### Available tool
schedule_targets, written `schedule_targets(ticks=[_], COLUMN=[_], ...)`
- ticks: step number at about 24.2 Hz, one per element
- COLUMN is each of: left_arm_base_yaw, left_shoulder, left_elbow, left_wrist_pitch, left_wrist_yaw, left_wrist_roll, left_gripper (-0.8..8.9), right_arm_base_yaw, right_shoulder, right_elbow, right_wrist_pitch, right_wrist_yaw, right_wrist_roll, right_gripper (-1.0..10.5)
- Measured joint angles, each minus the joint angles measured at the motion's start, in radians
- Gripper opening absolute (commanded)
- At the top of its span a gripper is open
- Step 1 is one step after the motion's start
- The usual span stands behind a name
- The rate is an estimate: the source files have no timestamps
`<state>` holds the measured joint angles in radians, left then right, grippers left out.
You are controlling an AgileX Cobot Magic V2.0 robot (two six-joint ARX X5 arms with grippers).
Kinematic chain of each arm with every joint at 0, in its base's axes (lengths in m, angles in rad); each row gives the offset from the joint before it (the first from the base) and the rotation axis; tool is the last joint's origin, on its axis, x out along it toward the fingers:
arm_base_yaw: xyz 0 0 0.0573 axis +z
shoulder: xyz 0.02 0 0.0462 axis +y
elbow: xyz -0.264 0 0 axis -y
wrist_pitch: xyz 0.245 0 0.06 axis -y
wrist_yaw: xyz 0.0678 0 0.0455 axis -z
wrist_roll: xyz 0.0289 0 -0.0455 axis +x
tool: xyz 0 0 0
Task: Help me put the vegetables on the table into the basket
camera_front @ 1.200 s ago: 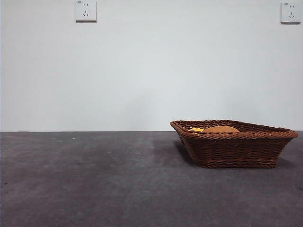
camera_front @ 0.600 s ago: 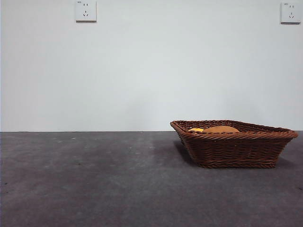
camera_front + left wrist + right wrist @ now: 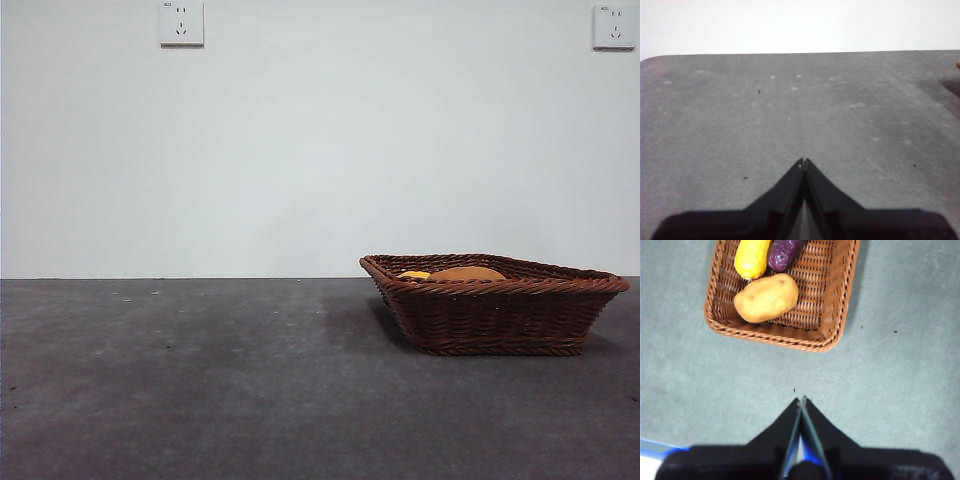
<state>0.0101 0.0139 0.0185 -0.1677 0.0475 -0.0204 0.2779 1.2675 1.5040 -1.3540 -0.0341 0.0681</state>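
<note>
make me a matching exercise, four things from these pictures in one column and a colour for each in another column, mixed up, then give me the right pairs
Things:
1. potato
2. eggplant
3. bumpy oblong vegetable
4. basket

Colours:
A. dark purple
B. dark-brown wicker
C. tan-brown
D. yellow

Right pairs: 1-C, 2-A, 3-D, 4-B. All three vegetables lie inside the basket, as the right wrist view shows.

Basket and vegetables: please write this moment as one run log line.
basket: holds potato, eggplant, yellow vegetable | left gripper: shut, over table | right gripper: shut, beside basket
</note>
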Motion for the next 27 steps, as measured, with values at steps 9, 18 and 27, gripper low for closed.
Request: schedule_targets(ticks=[9, 18, 27], left_arm_base_yaw=[0.000, 0.000, 0.000], left_shoulder=[0.018, 0.021, 0.024], left_elbow=[0.000, 0.000, 0.000], left_wrist_pitch=[0.000, 0.000, 0.000], left_wrist_yaw=[0.000, 0.000, 0.000], left_wrist_roll=[0.000, 0.000, 0.000], left_gripper=[-0.03, -0.03, -0.03], right_arm_base_yaw=[-0.007, -0.079, -0.191], right_shoulder=[-0.297, -1.018, -1.168], right_elbow=[-0.210, -1.078, -1.361], right_wrist_pitch=[0.425, 1.430, 1.404], right_wrist_yaw=[0.113, 0.245, 0.176], right_wrist_roll=[0.000, -0.051, -0.056], right_gripper=[0.0, 0.0, 0.0])
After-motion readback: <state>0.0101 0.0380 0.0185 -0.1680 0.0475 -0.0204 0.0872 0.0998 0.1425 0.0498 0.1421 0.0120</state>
